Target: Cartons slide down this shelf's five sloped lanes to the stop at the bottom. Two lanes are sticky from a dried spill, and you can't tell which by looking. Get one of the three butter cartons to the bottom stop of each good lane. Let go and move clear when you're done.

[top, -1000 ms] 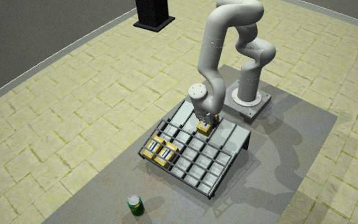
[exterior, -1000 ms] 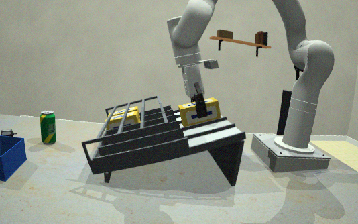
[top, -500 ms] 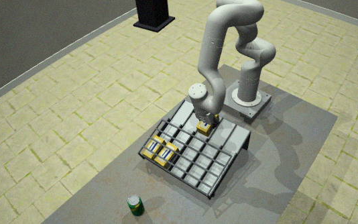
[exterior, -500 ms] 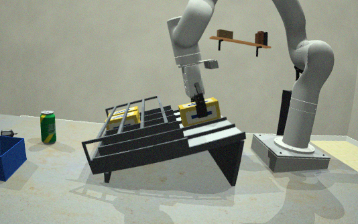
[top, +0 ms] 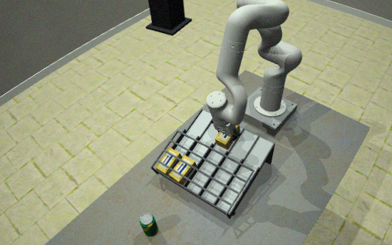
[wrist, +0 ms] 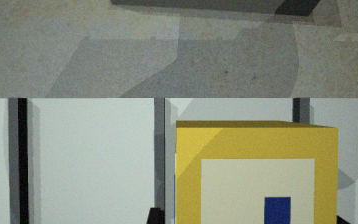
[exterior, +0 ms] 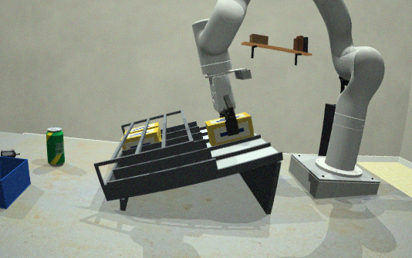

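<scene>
Exterior view: white arm's dark fingers (exterior: 230,124) stand spread wide around a yellow butter carton with a blue-and-cream label (exterior: 230,128), gripping nothing.
That carton rests high on the dark grey sloped five-lane shelf (exterior: 163,181), in the middle lane; two more yellow butter cartons (top: 174,165) lie side by side against the bottom stop of the far lanes.

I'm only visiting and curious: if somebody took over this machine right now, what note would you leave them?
Gripper: open, straddling the third yellow butter carton but not gripping it.
That carton sits near the top of the third lane of the dark sloped shelf, not sliding yet.
Two other yellow butter cartons rest at the bottom stop of the first two lanes.
Left: see whether the third one slides; if it sticks, try another lane.
</scene>
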You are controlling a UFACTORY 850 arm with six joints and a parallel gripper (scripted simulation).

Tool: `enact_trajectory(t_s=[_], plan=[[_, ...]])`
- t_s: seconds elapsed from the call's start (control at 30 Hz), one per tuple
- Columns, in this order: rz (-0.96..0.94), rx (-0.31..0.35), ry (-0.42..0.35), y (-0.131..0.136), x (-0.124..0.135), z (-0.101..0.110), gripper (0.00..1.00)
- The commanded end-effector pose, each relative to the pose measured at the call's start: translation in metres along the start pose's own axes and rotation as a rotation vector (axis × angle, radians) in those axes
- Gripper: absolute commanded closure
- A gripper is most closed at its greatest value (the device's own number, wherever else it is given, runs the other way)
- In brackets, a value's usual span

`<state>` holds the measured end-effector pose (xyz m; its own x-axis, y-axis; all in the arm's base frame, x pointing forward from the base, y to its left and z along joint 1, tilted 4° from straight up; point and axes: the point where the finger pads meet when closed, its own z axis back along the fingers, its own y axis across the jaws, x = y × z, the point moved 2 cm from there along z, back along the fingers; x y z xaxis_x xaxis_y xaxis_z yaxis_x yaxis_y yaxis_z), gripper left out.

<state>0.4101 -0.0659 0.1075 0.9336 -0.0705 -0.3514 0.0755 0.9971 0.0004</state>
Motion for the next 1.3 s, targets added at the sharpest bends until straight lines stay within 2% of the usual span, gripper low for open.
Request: enact_trajectory(t_s=[0.0,0.83,0.87,1.27], plan=[[0.0,0.0,-0.002,0.0,0.0005,0.0008,0.1],[0.0,0.0,-0.002,0.0,0.0005,0.0008,0.09],[0.0,0.0,-0.002,0.0,0.0005,0.0008,0.0],[0.0,0.0,-0.002,0.0,0.0005,0.0008,0.0]])
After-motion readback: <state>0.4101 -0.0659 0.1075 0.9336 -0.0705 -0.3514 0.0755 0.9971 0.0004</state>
